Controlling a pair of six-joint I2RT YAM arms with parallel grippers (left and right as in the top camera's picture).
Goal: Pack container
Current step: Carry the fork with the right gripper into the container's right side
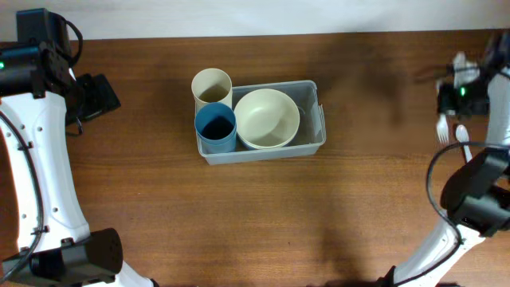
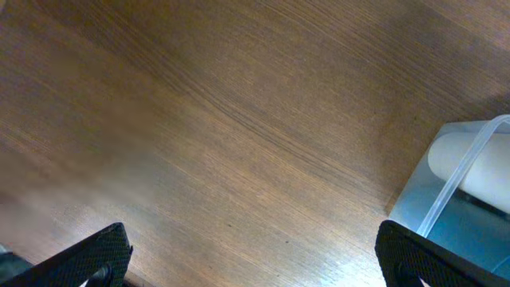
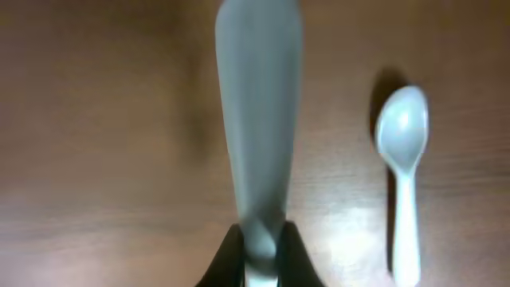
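The clear plastic container [image 1: 307,148] sits mid-table and holds a cream bowl [image 1: 267,118], a blue cup [image 1: 216,126] and a cream cup [image 1: 212,87] at its far-left corner. My left gripper [image 1: 102,96] is open and empty to the container's left. In the left wrist view its fingers [image 2: 255,263] frame bare wood, with the container's corner [image 2: 446,199] and the cream cup [image 2: 470,159] at the right edge. My right gripper [image 3: 259,247] is shut on a white plastic fork [image 3: 259,104], blurred, at the far right [image 1: 442,127]. A white spoon [image 3: 405,159] lies beside it [image 1: 462,137].
The wooden table [image 1: 239,223] runs to its far edge along the top of the overhead view. The right arm comes in from the bottom edge, right of centre, and the left arm at the lower left.
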